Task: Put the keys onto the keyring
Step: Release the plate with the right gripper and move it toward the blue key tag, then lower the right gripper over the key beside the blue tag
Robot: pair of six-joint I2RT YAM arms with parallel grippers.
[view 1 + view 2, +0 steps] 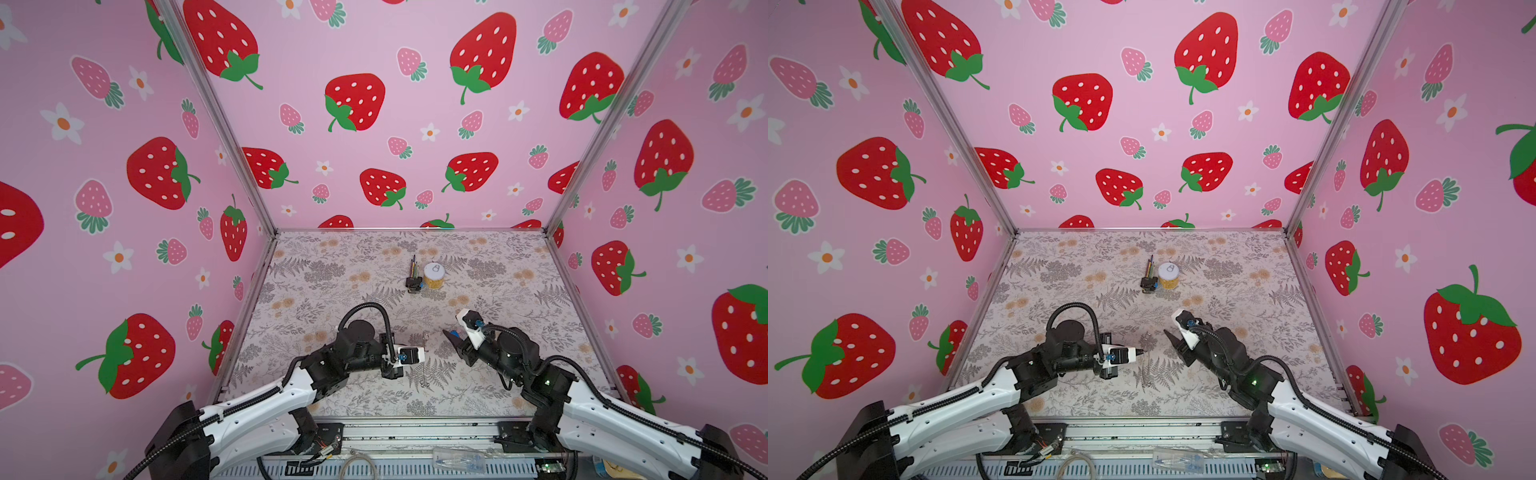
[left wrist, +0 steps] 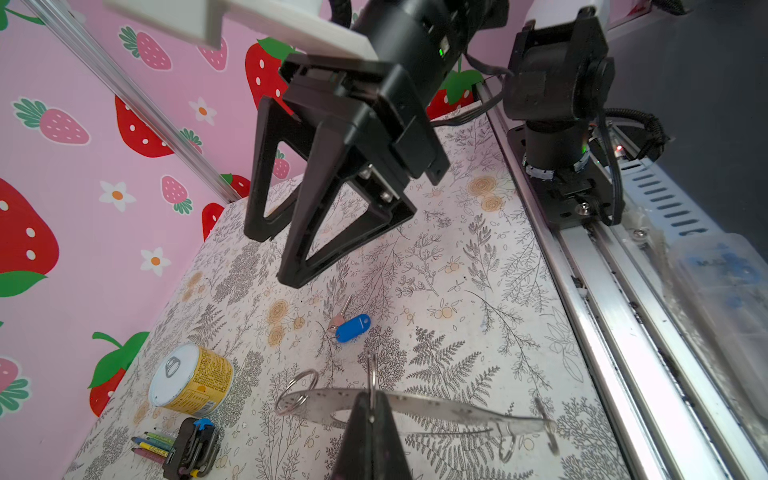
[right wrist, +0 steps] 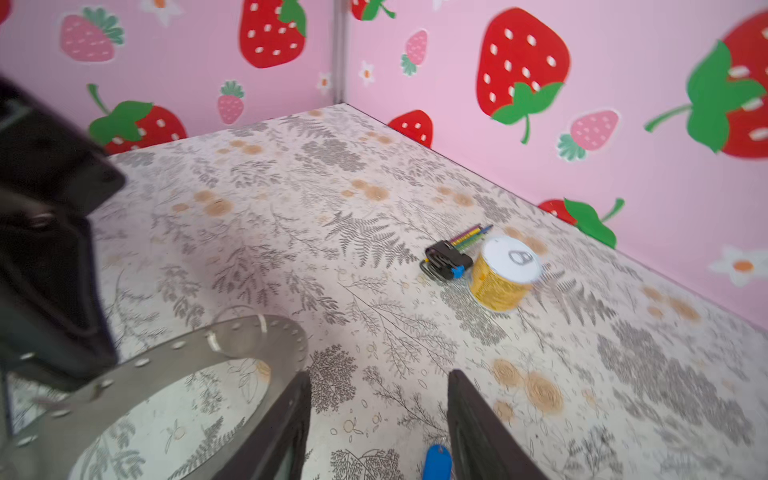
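The keyring is a flat grey hoop with small wire rings on its band. My left gripper is shut on it and holds it edge-on above the table; in both top views it is a thin line at the left gripper. The keys, a blue oval tag with a small key beside it, lie on the floral table. My right gripper hangs open over them, the tag lying close to one finger, untouched. The hoop's band shows beside that gripper.
A yellow can with a white lid and a black clip with coloured sticks stand toward the back of the table. Pink strawberry walls close three sides. An aluminium rail runs along the front edge.
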